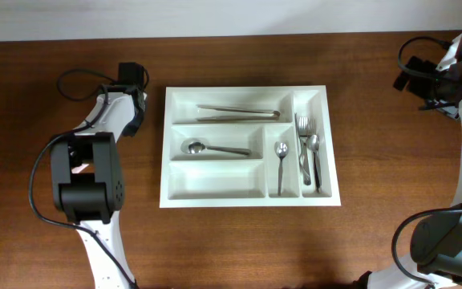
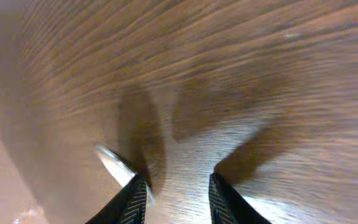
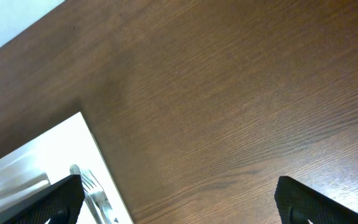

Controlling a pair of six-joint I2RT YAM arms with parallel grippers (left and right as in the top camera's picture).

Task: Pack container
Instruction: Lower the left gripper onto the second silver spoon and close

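The left arm (image 1: 107, 120) stretches forward from its base and is held low. The left fingers (image 2: 135, 199) stand a little apart with nothing between them. The right arm (image 1: 455, 80) is raised at the far right edge. The right fingers (image 3: 55, 199) are spread wide and empty.

Table (image 1: 231, 241): dark brown wood grain — fills the overhead view.
Wall (image 1: 215, 16): pale strip at 12 o'clock — along the table's far edge.
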